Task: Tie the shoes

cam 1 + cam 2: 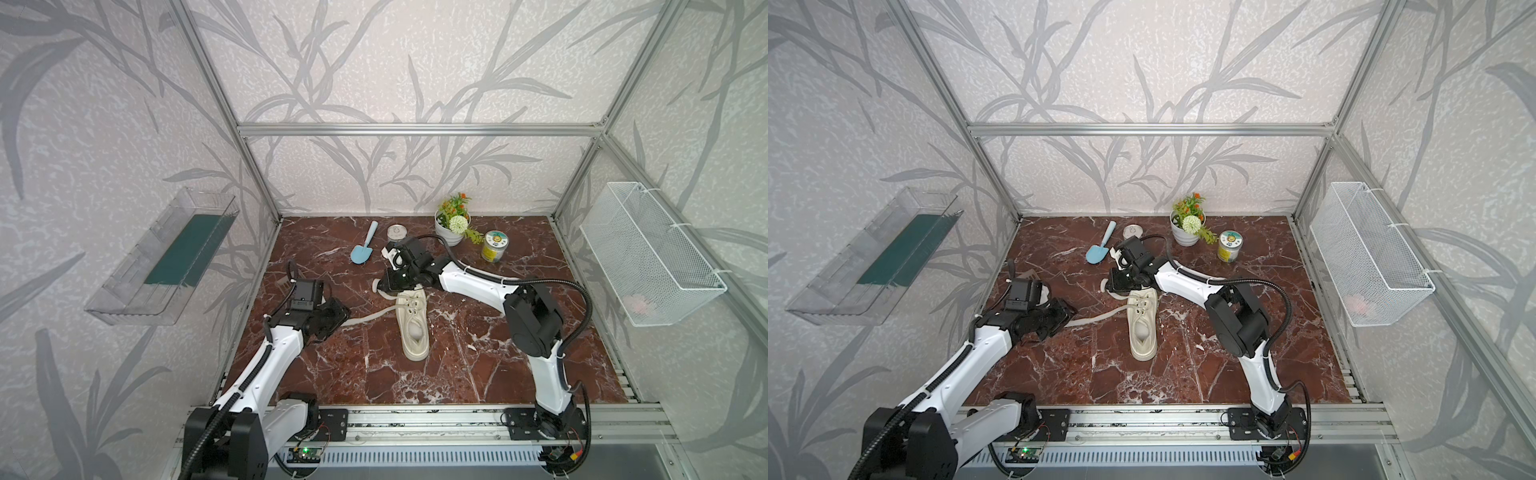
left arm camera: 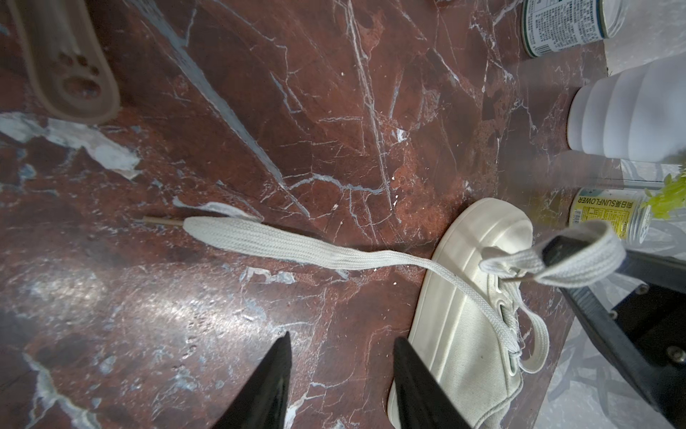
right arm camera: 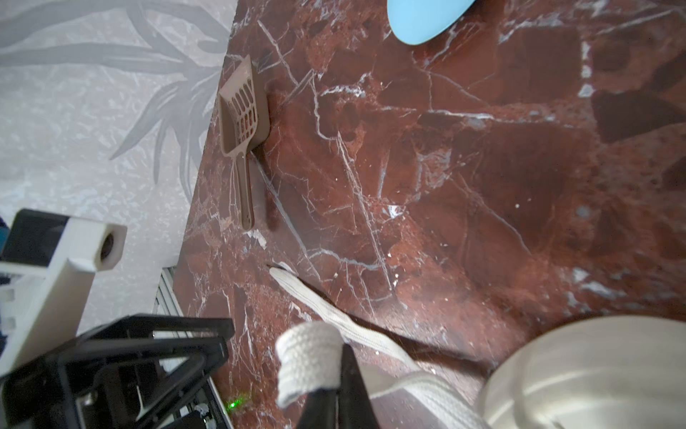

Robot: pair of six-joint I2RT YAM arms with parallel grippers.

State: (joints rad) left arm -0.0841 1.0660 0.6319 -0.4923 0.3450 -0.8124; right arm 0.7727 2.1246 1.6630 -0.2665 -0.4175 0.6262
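L fingers apart, empty; flat woven lace looped over R fingers, grip unclear.

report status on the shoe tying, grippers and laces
Left gripper open, empty, near loose lace end. Right gripper: lace loop draped over one finger, grip unclear. Sneaker untied. Blue trowel nearby, apart.

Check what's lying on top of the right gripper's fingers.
A loop of cream lace drapes over one black finger. The second finger shows beside the lace, but whether it is pinched cannot be seen.
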